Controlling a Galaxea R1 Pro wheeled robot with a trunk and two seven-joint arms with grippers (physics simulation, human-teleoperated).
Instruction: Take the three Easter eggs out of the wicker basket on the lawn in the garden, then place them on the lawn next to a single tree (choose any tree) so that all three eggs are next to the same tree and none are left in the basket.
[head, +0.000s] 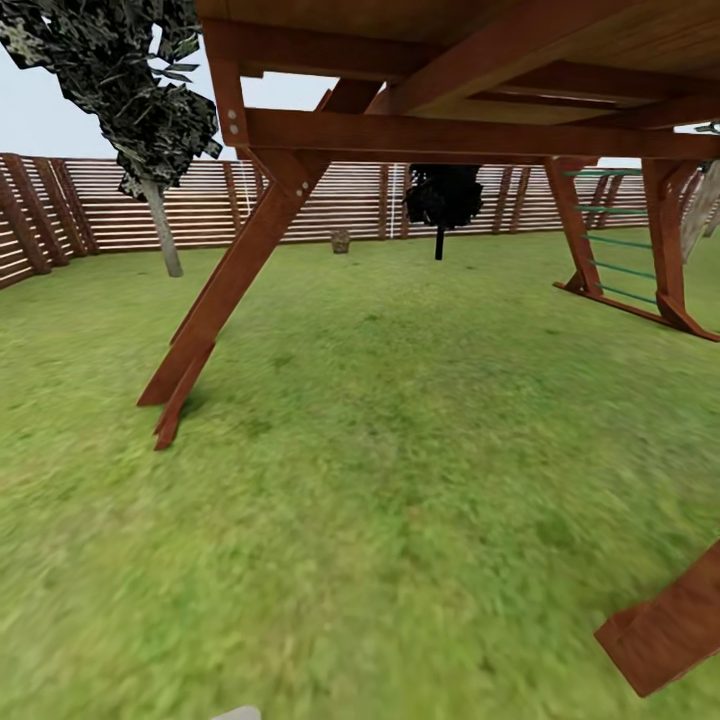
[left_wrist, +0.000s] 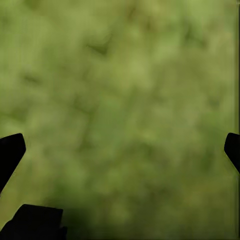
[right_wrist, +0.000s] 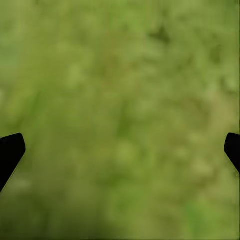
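Note:
Far across the lawn, close to the fence, stands a small brown wicker basket. At this distance I cannot make out the Easter eggs. A tree with a pale grey trunk and dark leaves grows at the far left. My left gripper hangs open above blurred grass, its dark fingertips wide apart with nothing between them. In the same way my right gripper is open over grass and holds nothing.
A red-brown wooden playset spans overhead; its slanted leg meets the grass at the left, and a green-runged ladder stands at the right. A wooden piece juts in near right. A thin black-trunked tree and a slatted fence stand behind.

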